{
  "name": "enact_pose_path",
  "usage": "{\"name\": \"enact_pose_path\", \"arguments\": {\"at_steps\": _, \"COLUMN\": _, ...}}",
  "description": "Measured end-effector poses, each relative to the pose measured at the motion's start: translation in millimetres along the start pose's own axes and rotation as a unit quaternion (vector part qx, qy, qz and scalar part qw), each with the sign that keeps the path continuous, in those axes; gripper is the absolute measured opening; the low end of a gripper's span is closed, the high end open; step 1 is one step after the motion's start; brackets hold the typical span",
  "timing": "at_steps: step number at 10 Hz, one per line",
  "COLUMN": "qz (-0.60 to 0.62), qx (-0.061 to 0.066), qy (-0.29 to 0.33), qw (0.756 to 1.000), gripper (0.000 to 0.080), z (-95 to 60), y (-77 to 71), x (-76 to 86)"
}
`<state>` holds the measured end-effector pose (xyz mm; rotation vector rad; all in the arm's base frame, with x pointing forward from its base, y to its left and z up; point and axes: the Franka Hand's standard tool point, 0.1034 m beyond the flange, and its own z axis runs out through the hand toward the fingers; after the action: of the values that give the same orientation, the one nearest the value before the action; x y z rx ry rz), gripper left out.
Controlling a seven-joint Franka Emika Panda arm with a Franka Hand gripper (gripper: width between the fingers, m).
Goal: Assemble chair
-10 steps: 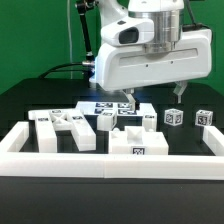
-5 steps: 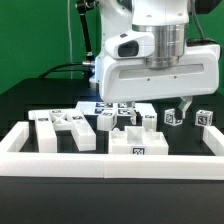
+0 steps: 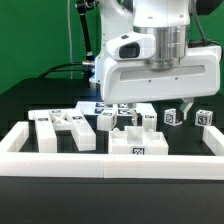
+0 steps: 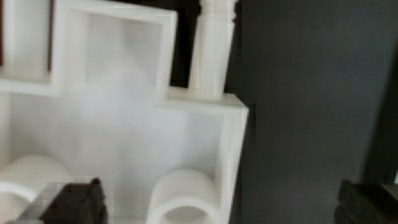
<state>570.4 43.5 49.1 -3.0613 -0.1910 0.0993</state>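
Note:
My gripper (image 3: 156, 108) hangs low over the chair parts, open and empty, with one finger (image 3: 125, 108) on the exterior view's left and the other (image 3: 187, 105) far to the right. In the wrist view the gripper (image 4: 224, 200) straddles the edge of a white blocky chair part (image 4: 116, 120) with rounded ends; one dark fingertip (image 4: 75, 202) is over it, the other (image 4: 370, 196) over black table. A tagged white block (image 3: 140, 145) stands in front. Tagged bars (image 3: 62, 128) lie to the left. Two small tagged cubes (image 3: 173, 118) (image 3: 205, 118) sit to the right.
White border rails without tags (image 3: 110, 163) enclose the work area at the front and both sides. The marker board (image 3: 100, 104) lies behind the parts under the arm. The tabletop is black (image 4: 302, 110).
Since one second ago the hand has moved lower and its fingers now stand far apart. Over the last half second the hand has moved only slightly.

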Motion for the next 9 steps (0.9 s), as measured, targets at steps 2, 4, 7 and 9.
{"name": "enact_pose_path", "arguments": {"at_steps": 2, "qz": 0.001, "qx": 0.001, "qy": 0.002, "qw": 1.000, "gripper": 0.0650, "z": 4.8, "y": 1.3, "x": 7.8}}
{"name": "enact_pose_path", "arguments": {"at_steps": 4, "qz": 0.000, "qx": 0.001, "qy": 0.001, "qw": 1.000, "gripper": 0.0650, "z": 12.8, "y": -0.8, "x": 6.4}}
{"name": "enact_pose_path", "arguments": {"at_steps": 7, "qz": -0.004, "qx": 0.001, "qy": 0.006, "qw": 1.000, "gripper": 0.0650, "z": 25.4, "y": -2.3, "x": 3.8}}
{"name": "enact_pose_path", "arguments": {"at_steps": 9, "qz": -0.005, "qx": 0.002, "qy": 0.001, "qw": 1.000, "gripper": 0.0650, "z": 33.2, "y": -2.2, "x": 1.3}}
